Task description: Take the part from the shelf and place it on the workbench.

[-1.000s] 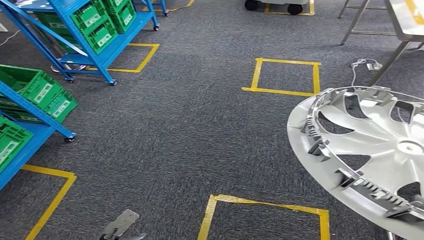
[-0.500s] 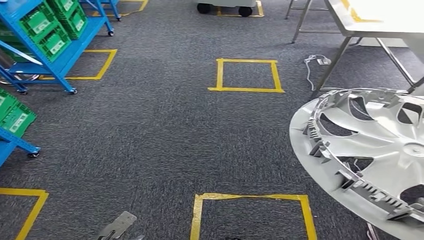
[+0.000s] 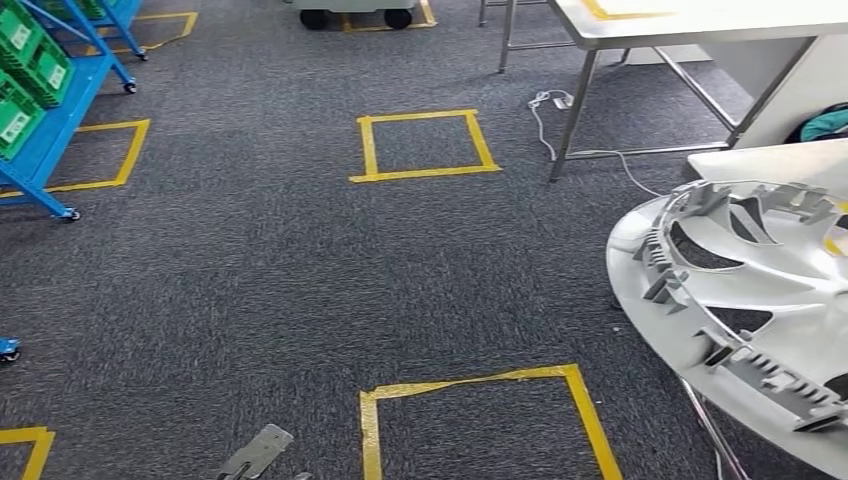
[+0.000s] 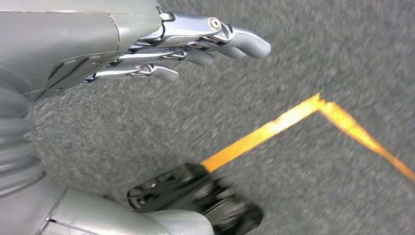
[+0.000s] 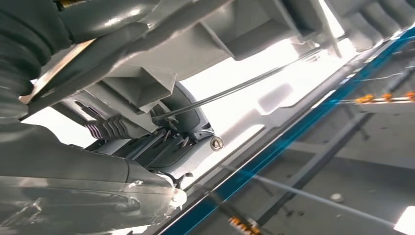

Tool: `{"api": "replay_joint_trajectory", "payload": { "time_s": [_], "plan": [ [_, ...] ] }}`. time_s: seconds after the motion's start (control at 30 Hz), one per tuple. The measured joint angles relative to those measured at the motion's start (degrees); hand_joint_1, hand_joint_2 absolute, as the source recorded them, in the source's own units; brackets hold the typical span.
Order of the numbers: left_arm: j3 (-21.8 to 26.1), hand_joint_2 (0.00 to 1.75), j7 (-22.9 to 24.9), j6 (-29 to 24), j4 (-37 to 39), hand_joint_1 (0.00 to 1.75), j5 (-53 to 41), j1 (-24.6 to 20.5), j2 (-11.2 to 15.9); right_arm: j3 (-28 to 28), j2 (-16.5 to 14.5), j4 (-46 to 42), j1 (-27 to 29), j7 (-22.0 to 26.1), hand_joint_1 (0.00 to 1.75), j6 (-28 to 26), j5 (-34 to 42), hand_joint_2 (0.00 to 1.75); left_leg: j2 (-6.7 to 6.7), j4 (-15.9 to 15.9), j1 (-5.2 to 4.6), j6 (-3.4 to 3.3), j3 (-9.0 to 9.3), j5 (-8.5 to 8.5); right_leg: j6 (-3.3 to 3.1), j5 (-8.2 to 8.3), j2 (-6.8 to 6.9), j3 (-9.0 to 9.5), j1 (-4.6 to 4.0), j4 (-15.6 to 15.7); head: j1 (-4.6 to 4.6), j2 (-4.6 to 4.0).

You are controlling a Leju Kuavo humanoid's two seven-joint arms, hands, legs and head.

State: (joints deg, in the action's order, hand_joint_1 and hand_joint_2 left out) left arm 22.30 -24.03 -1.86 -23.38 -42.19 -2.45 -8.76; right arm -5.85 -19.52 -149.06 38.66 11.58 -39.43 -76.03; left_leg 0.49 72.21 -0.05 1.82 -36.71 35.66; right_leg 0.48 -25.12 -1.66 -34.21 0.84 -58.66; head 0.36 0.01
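Head view: the whole scene has shifted since the earlier frames because the camera turned, so the blue shelf [image 3: 45, 120] with its green crates [image 3: 22, 70], whose contents cannot be made out, now sits at the far left edge, the steel worktop [image 3: 690, 20] has come further into sight at upper right, and the silver wheel-cover part [image 3: 745, 310] is carried at lower right above the grey carpet [image 3: 250, 270] marked with yellow tape squares [image 3: 423, 146]. Left wrist view: the left hand [image 4: 161, 54] hangs over the carpet, fingers [image 4: 244, 44] extended, apart and holding nothing. Right wrist view: the right hand [image 5: 147, 147] has its fingers [image 5: 112, 128] closed on the part's inner rim.
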Motion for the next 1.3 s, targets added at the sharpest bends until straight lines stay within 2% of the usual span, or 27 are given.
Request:
{"api": "replay_joint_trajectory", "payload": {
  "time_s": [0.03,0.07,0.1,0.17,0.23,0.3,0.33,0.37,0.43,0.5,0.53,0.57,0.6,0.67,0.73,0.8,0.87,0.9,0.97,1.0,1.03,1.07,1.1,1.17,1.23,1.27,1.3],
  "plan": [
    [0.2,1.75,0.0,-0.1,0.4,0.0,-0.2,0.1,0.0,0.4,0.0,0.0,0.0,-0.8,1.75,0.0,-1.0,1.75,-0.05,0.8,0.11,0.06,-0.48,-0.51,0.08,0.1,-0.85,-0.07,0.02,0.0,0.0,0.0],
    [0.3,1.75,0.1,-0.1,0.7,0.0,-0.4,0.1,0.0,0.8,-0.1,0.0,-0.1,-1.4,1.75,0.0,-1.9,1.75,-0.21,-0.7,0.24,0.08,0.07,-2.1,0.22,0.21,-1.69,-0.1,0.06,0.0,0.0,-0.01],
    [0.4,1.75,0.1,-0.1,1.0,0.0,-0.6,0.0,0.0,1.1,-0.1,0.0,-0.3,-1.9,1.75,0.0,-2.4,1.75,-0.73,-4.0,0.41,0.08,1.52,-4.37,0.41,0.31,-2.5,-0.11,0.14,0.0,-0.01,-0.01],
    [0.5,1.75,0.2,-0.2,1.4,0.0,-0.9,-0.2,-0.1,1.4,-0.1,0.0,-0.7,-2.6,1.75,0.0,-3.0,1.75,-3.31,-11.6,0.88,0.12,4.78,-7.67,0.94,0.52,-3.88,-0.35,0.21,-0.2,0.02,0.0],
    [0.7,1.75,0.2,-0.2,1.7,0.0,-1.1,-0.3,-0.2,1.5,-0.1,0.0,-1.1,-3.0,1.75,0.0,-3.1,1.75,-5.01,-15.0,0.93,-0.17,6.08,-8.33,1.76,0.93,-5.03,-0.92,0.38,-0.2,0.01,0.01],
    [0.9,1.75,0.2,-0.2,1.7,0.0,-1.2,-0.3,-0.4,1.5,-0.1,-0.1,-1.4,-3.2,1.75,0.0,-3.0,1.75,-4.1,-15.3,0.63,-1.04,6.06,-8.56,2.63,1.41,-5.98,-1.58,0.77,0.1,-0.01,0.02],
    [1.1,1.75,0.2,-0.1,1.8,0.0,-1.3,-0.3,-0.4,1.5,-0.1,-0.1,-1.5,-3.3,1.75,0.0,-2.9,1.75,-3.47,-15.5,0.55,-1.53,6.05,-8.77,2.87,1.15,-5.38,-1.98,0.8,-0.3,0.05,0.02],
    [1.3,1.75,0.2,-0.1,1.8,0.0,-1.3,-0.4,-0.5,1.5,-0.1,-0.1,-1.7,-3.3,1.75,0.0,-2.7,1.75,-2.78,-15.7,0.5,-2.01,6.04,-8.96,3.0,0.19,-4.04,-2.75,0.7,-1.6,0.27,0.02],
    [1.7,1.75,0.2,0.0,1.8,0.0,-1.4,-0.2,-0.5,1.5,-0.1,-0.1,-2.2,-3.2,1.75,0.0,-2.0,1.75,-1.23,-15.9,0.22,-2.64,5.96,-9.11,3.04,-3.74,-0.46,-5.51,0.33,-8.1,0.62,0.02],
    [2.1,1.75,0.0,-0.1,1.8,0.0,-1.3,0.3,-0.6,1.4,-0.1,-0.1,-2.6,-2.7,1.75,0.0,-0.9,1.75,0.48,-15.8,-0.13,-2.89,5.85,-9.12,3.1,-7.14,1.0,-8.23,0.22,-15.2,0.68,0.02],
    [2.3,1.75,-0.1,-0.1,1.8,0.0,-1.3,0.5,-0.6,1.4,-0.1,-0.1,-2.6,-2.4,1.75,0.0,-0.3,1.75,1.27,-15.8,-0.24,-2.92,5.81,-9.12,3.09,-7.4,1.2,-8.32,0.22,-16.4,0.67,0.02],
    [2.5,1.75,-0.3,-0.2,1.8,0.0,-1.3,0.6,-0.7,1.4,-0.1,-0.1,-2.6,-2.1,1.75,0.0,0.2,1.75,1.99,-15.8,-0.31,-2.93,5.8,-9.11,3.03,-6.64,1.39,-7.23,0.2,-15.2,0.68,0.02],
    [2.7,1.75,-0.4,-0.3,1.8,0.0,-1.3,0.7,-0.7,1.4,-0.1,-0.1,-2.6,-1.8,1.75,0.0,0.7,1.75,2.64,-15.8,-0.34,-2.9,5.85,-9.1,2.91,-5.14,1.82,-5.01,0.15,-11.9,0.68,0.02],
    [3.0,1.75,-0.6,-0.4,1.8,0.0,-1.4,0.8,-0.8,1.3,-0.1,-0.1,-2.7,-1.3,1.75,0.0,1.3,1.75,3.74,-15.7,-0.52,-2.67,6.02,-8.95,2.51,-2.67,3.98,0.1,-0.18,-3.7,0.66,0.02],
    [3.2,1.75,-0.5,-0.4,1.8,0.0,-1.5,0.8,-0.8,1.3,-0.1,-0.1,-2.7,-0.7,1.75,0.0,1.8,1.75,4.58,-15.6,-0.73,-2.19,6.14,-8.92,2.03,-1.88,5.04,2.32,-0.54,0.1,0.59,0.02],
    [3.4,1.75,-0.3,-0.4,1.6,0.0,-1.5,0.8,-0.9,1.2,-0.1,-0.1,-2.7,-0.2,1.75,0.0,2.2,1.75,5.41,-15.6,-0.73,-1.58,6.2,-9.0,1.46,-1.51,3.85,2.06,-0.61,0.1,0.57,0.02],
    [3.5,1.75,0.0,-0.2,1.3,0.0,-1.6,0.9,-0.9,1.1,-0.1,-0.1,-2.6,0.6,1.75,0.0,3.0,1.75,4.17,-14.4,-0.51,-0.86,5.77,-7.76,0.74,-1.07,2.76,1.94,-0.35,0.5,0.44,0.02],
    [3.6,1.75,0.1,0.0,1.1,0.0,-1.6,0.9,-0.9,1.1,-0.1,-0.1,-2.6,1.1,1.75,0.0,3.3,1.75,2.86,-12.2,-0.38,-0.52,4.86,-6.23,0.41,-0.84,2.22,1.98,-0.14,0.7,0.32,0.02],
    [3.7,1.75,0.4,0.2,0.9,0.0,-1.6,1.2,-0.9,1.0,-0.1,0.0,-2.6,1.7,1.75,0.0,3.9,1.75,0.53,-4.7,-0.07,-0.09,1.5,-2.35,0.04,-0.56,1.05,1.6,0.04,0.7,0.06,0.02],
    [3.8,1.75,0.5,0.2,0.8,0.0,-1.6,1.3,-0.9,0.9,-0.1,0.0,-2.6,1.8,1.75,0.0,4.0,1.75,0.14,-1.3,0.06,0.05,-0.14,-1.1,0.0,-0.46,0.34,1.41,0.06,0.7,0.02,0.02],
    [3.9,1.75,0.5,0.3,0.7,0.0,-1.6,1.5,-0.9,0.8,-0.2,0.0,-2.6,1.9,1.75,0.0,4.0,1.75,-0.02,0.6,0.16,0.15,-1.07,-0.89,0.02,-0.36,-0.43,1.29,0.09,0.7,0.0,0.02],
    [3.9,1.75,0.5,0.3,0.7,0.0,-1.6,1.6,-0.9,0.8,-0.2,0.0,-2.6,1.9,1.75,0.0,4.1,1.75,-0.13,0.4,0.27,0.22,-0.96,-1.82,0.12,-0.25,-1.22,1.22,0.14,0.7,0.02,0.02],
    [4.1,1.75,0.5,0.3,0.5,0.0,-1.6,1.7,-0.9,0.7,-0.2,0.0,-2.6,1.9,1.75,0.0,4.1,1.75,-0.39,-2.0,0.42,0.28,0.2,-3.65,0.27,-0.16,-1.98,1.22,0.22,0.7,0.02,0.02],
    [4.2,1.75,0.5,0.3,0.3,0.0,-1.6,1.7,-0.9,0.6,-0.2,0.0,-2.6,1.9,1.75,0.0,4.1,1.75,-2.62,-9.7,0.98,0.52,3.94,-7.37,0.8,-0.04,-3.37,1.07,0.3,0.5,0.0,0.02],
    [4.3,1.75,0.5,0.3,0.2,0.0,-1.6,1.7,-1.0,0.6,-0.2,0.0,-2.6,1.9,1.75,0.0,4.2,1.75,-4.82,-14.6,1.33,0.32,6.11,-8.53,1.58,0.19,-4.62,0.48,0.34,0.3,-0.04,0.02],
    [4.4,1.75,0.5,0.3,0.2,0.0,-1.6,1.7,-1.0,0.5,-0.2,0.0,-2.6,2.0,1.75,0.0,4.3,1.75,-5.11,-15.3,1.26,-0.02,6.3,-8.38,2.03,0.4,-5.22,0.15,0.42,0.3,-0.08,0.02],
    [4.4,1.75,0.5,0.4,0.0,0.0,-1.6,1.7,-1.1,0.5,-0.2,0.0,-2.5,2.3,1.75,0.0,4.5,1.75,-4.52,-15.4,1.16,-0.56,6.22,-8.41,2.44,0.66,-5.82,-0.23,0.62,0.5,-0.11,0.02]
  ]
}}
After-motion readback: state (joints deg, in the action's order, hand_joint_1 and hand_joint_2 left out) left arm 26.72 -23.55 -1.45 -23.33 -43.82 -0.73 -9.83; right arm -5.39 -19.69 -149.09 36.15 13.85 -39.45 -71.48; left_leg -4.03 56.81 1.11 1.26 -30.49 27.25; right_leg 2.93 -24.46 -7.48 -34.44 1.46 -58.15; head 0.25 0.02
